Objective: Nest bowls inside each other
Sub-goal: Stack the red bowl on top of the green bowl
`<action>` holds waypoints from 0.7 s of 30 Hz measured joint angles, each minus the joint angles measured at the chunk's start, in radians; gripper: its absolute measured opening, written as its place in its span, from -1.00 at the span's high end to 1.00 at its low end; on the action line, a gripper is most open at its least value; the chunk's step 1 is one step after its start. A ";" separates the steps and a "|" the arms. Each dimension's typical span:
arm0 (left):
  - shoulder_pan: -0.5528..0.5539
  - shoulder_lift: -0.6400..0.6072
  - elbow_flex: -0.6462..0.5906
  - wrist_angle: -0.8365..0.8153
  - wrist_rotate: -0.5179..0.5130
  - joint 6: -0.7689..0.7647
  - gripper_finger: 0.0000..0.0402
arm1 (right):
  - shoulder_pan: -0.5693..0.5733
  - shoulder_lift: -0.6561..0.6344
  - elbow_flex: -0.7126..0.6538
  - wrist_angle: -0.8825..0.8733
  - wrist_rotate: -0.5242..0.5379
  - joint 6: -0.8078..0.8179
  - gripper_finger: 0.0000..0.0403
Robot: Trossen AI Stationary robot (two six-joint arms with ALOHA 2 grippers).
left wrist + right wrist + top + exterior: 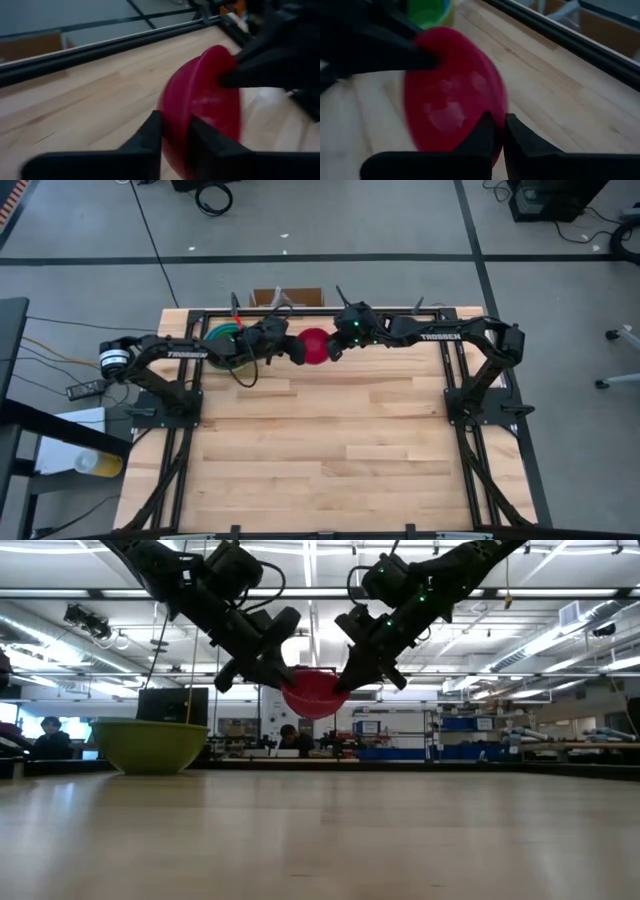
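Observation:
A small magenta bowl (315, 345) hangs in the air over the far middle of the table, between my two grippers. My left gripper (297, 350) comes at it from the table's left and my right gripper (335, 348) from the right; the right is shut on its rim, the left still closing. In the low view the bowl (312, 695) is well above the tabletop, rounded bottom down. A large lime green bowl (150, 745) stands on its base at the far left, with other bowls inside it (427, 12); my left arm partly hides it in the high view. My left gripper is closing on the bowl's rim (176, 107) on its left side, one finger (152, 132) on each side of the wall. It slants down from the table's left. The bowl is clear of the table. My right gripper pinches the opposite side of the rim (496, 107), with the wall between its two fingers (485, 131). It slants down from the table's right. The bowl hangs between the two grippers, off the table.
A black metal frame (440, 315) runs round the far and side edges of the table. A cardboard box (287, 297) sits just beyond the far edge. A dark cable (245, 372) loops below my left arm. The wooden tabletop (330, 450) stretches bare toward the near edge.

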 joint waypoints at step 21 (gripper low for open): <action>0.356 -0.360 0.110 -1.075 -0.043 -0.017 0.96 | -0.055 -0.002 0.000 -0.119 -0.091 0.022 -0.01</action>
